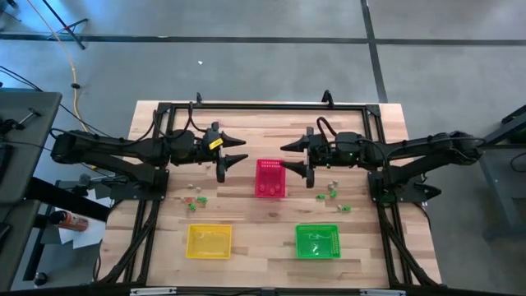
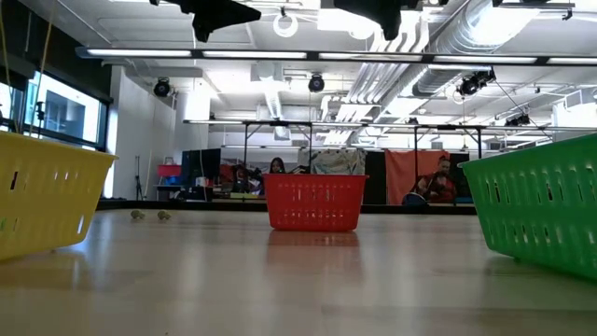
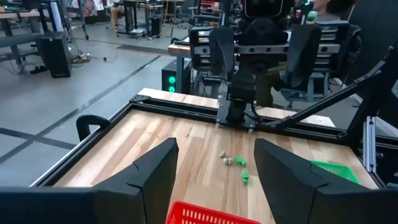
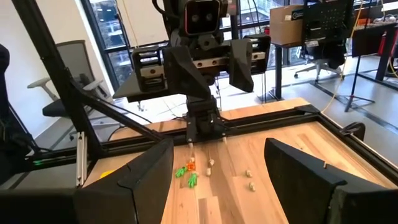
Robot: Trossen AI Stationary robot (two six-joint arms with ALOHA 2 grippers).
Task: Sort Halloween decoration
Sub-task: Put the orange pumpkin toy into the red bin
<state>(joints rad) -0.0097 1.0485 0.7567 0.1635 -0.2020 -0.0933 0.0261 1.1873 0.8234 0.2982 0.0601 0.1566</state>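
Yellow basket [image 2: 42,191] cut off, left edge

Red basket [image 1: 270,178] between grippers — obstacle

— On the wooden table [image 1: 246,218]?
— Pink-red basket [image 1: 269,178] mid-table, upright. Yellow basket [image 1: 208,241] and green basket [image 1: 317,241] along the near edge, well apart.
— Beyond?
— Grey floor [image 1: 263,66], black frame [image 1: 263,107] round the tabletop.

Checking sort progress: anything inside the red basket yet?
High view shows nothing distinct inside the red basket. In the low view its mesh wall hides the floor. Trinkets lie on the table.
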